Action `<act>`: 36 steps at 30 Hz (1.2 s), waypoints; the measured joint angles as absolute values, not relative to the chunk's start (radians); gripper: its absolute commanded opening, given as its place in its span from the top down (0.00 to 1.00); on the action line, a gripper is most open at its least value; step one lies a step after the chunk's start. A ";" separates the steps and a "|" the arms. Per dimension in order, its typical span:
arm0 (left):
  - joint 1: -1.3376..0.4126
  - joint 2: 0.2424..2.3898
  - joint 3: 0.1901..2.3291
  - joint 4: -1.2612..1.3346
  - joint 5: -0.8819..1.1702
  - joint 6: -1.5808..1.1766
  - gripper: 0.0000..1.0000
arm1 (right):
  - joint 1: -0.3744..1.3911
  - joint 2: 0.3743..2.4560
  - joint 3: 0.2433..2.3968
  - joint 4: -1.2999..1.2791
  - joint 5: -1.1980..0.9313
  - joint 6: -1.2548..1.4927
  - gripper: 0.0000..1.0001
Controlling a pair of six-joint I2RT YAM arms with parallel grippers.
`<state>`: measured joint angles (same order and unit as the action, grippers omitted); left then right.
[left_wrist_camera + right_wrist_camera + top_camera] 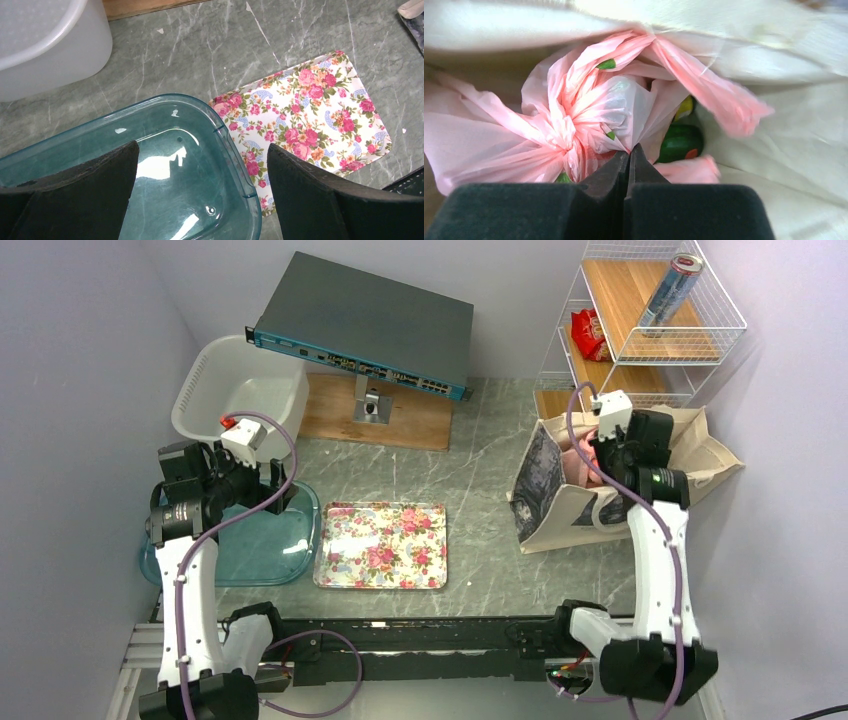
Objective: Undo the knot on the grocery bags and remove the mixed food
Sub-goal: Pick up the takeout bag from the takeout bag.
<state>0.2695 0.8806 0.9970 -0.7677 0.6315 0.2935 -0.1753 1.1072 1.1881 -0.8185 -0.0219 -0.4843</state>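
The beige canvas tote (560, 510) stands at the right of the table, its dark printed side facing left. The pink plastic bag (578, 465) sits inside it. In the right wrist view the bag (484, 145) fills the tote's mouth and its twisted knot (569, 135) lies left of centre. A green pepper (680, 142) shows beside the bag. My right gripper (630, 150) is inside the tote, shut, with a fold of pink film pinched at its tips just right of the knot. My left gripper (202, 150) is open and empty above a teal tray (150, 125).
A floral tray (381, 545) lies mid-table beside the teal tray (255, 540). A white basket (240, 390) and a network switch (365, 325) are at the back. A wire rack (650, 320) behind the tote holds a silver can (672, 290) and a red snack packet (588, 335).
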 measured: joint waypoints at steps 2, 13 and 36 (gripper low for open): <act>0.270 0.881 0.997 -0.768 0.632 0.293 0.01 | -0.176 1.036 1.174 -0.773 0.003 -0.450 1.00; 0.269 0.881 0.997 -0.768 0.632 0.292 0.01 | -0.177 0.913 1.220 -0.572 0.056 -0.254 1.00; 0.269 0.886 0.997 -0.768 0.658 0.285 0.01 | -0.178 1.078 1.869 -0.593 -0.167 -0.144 1.00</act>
<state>0.2687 0.8864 0.9970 -0.7677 0.6582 0.2848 -0.1780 1.0779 1.8687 -0.5926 -0.1665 -0.1440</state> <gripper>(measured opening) 0.992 0.007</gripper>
